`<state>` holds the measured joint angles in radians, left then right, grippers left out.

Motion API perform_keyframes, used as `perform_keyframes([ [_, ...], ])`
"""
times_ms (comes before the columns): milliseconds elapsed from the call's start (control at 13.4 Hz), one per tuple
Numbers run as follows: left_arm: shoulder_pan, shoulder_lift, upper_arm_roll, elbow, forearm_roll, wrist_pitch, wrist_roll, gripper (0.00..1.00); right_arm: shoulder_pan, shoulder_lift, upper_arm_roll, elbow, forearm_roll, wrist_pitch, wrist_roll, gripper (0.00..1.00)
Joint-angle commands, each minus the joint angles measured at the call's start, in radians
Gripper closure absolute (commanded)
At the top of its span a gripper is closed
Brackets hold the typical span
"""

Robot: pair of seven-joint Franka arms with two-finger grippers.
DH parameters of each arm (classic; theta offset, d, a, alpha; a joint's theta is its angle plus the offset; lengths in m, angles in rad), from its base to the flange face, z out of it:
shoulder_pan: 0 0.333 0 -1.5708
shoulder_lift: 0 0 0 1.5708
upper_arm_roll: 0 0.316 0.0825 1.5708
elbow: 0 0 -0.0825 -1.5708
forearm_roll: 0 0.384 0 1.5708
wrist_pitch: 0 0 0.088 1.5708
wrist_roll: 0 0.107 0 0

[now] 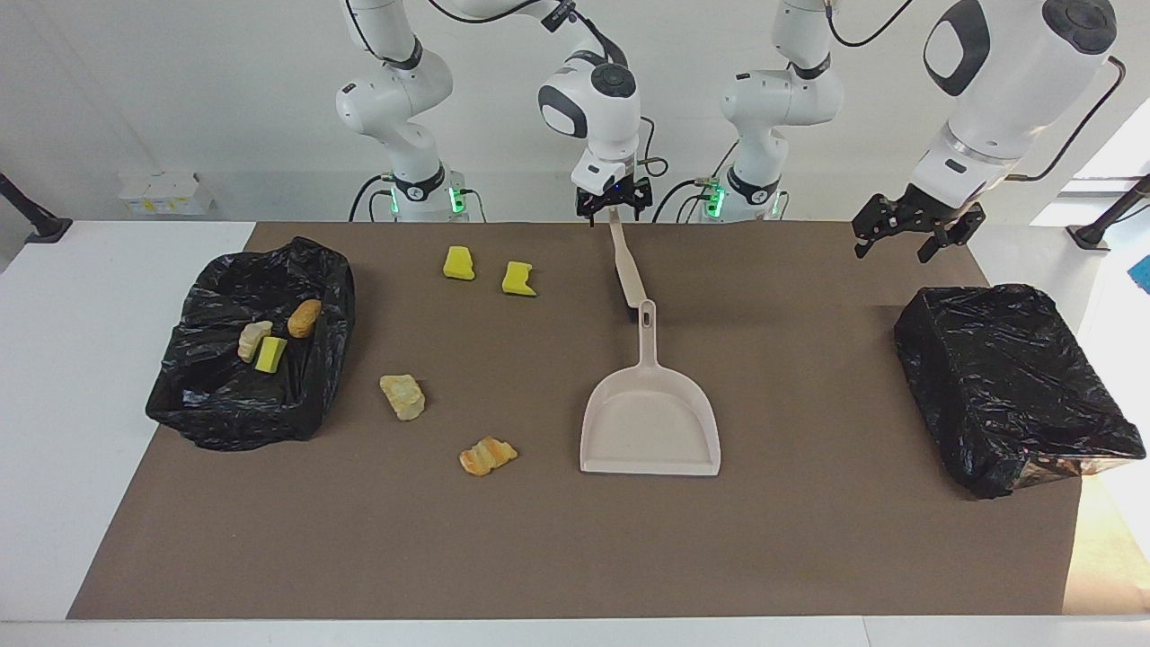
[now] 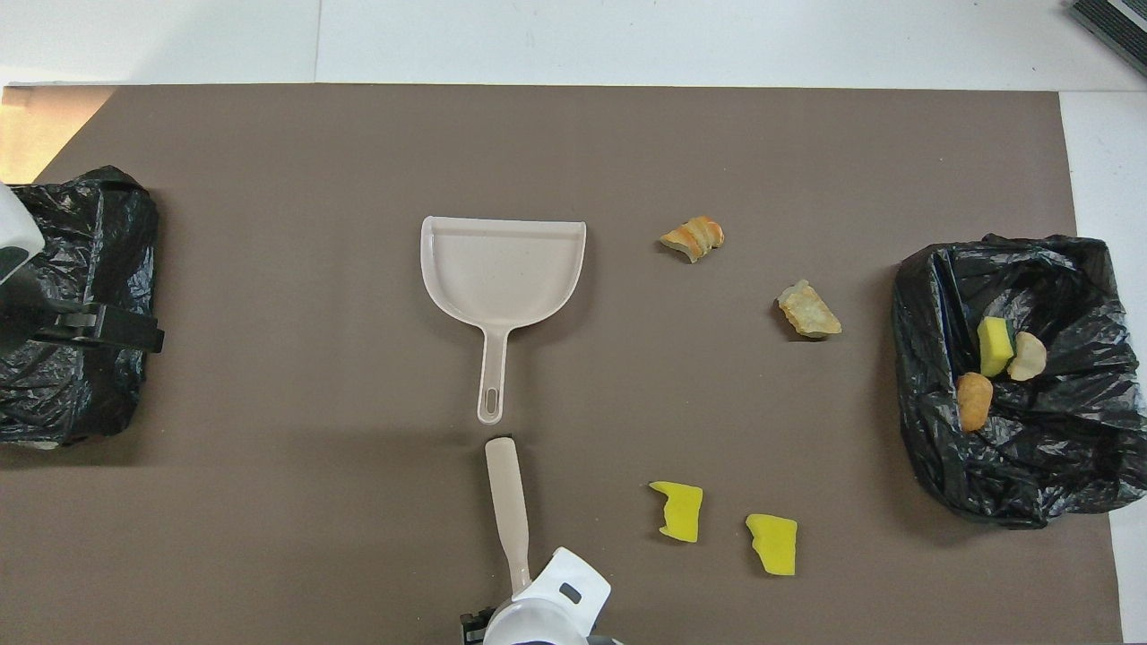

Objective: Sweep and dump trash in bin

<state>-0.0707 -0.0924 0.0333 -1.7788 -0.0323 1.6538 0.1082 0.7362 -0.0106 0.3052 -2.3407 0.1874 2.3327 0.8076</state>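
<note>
— Looking at the facing view first: what have the pincers got?

— My right gripper [image 1: 614,205] is open above the handle tip of the beige brush [image 1: 626,262], whose bristle end rests by the dustpan [image 1: 650,420] handle. My left gripper [image 1: 916,235] hangs with fingers spread, grasping nothing, above the covered bin [image 1: 1011,386] at the left arm's end.

— And the trash, relative to the dustpan?

— Two yellow sponge chunks [image 1: 459,263] lie nearer the robots, toward the right arm's end; a beige lump [image 1: 402,396] and an orange lump [image 1: 487,455] lie beside the pan. Three scraps sit in the open bin bag [image 1: 225,404].

— Overhead view?

— Same layout: brush [image 2: 507,497] just short of the dustpan [image 2: 502,269] handle, the green-and-yellow sponge [image 2: 994,345] in the bag. I can read no writing or labels anywhere.
</note>
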Motion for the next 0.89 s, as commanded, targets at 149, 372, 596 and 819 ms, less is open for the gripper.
perform_keyframes([
  [149,-0.009,-0.021,0.005,-0.042,-0.001,0.034,0.047,0.00,0.005,-0.003,-0.005,-0.031,0.027,0.043,0.010,0.00],
  [372,-0.011,-0.021,0.005,-0.048,-0.001,0.034,0.048,0.00,0.006,-0.003,-0.005,-0.029,0.026,0.047,0.005,0.58],
  [596,-0.011,-0.024,0.005,-0.054,-0.001,0.034,0.048,0.00,0.009,0.001,-0.005,-0.022,0.027,0.051,0.015,1.00],
  [819,-0.011,-0.021,0.005,-0.053,-0.001,0.044,0.036,0.00,0.005,-0.038,-0.006,-0.019,0.027,0.033,0.030,1.00],
])
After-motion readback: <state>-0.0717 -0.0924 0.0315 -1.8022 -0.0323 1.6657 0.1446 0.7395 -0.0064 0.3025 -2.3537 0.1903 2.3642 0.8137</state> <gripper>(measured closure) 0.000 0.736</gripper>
